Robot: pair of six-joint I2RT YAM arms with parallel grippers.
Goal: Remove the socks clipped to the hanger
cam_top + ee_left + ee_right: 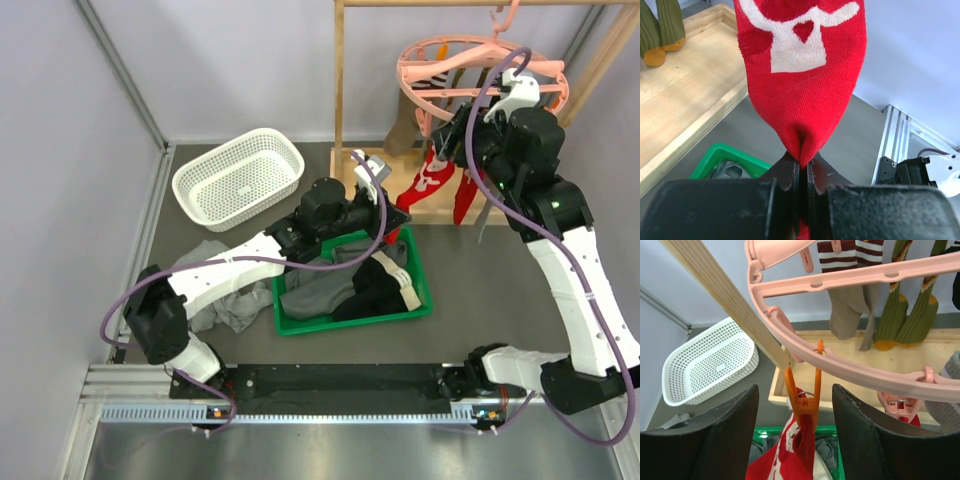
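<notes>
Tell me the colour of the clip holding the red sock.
Orange; the clip gripping the red sock shows best in the right wrist view.

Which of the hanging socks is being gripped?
The red sock with white pattern: the left gripper pinches its toe; the olive socks hang free.

Top camera looks steeply down from behind, wide view. Both wrist views, close-up, share the red sock [800, 85].

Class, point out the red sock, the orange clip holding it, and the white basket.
red sock [805, 100]: left wrist view, red fabric below the white pattern.
orange clip [805, 409]: right wrist view, its body.
white basket [238, 180]: top view, its mesh floor.
</notes>
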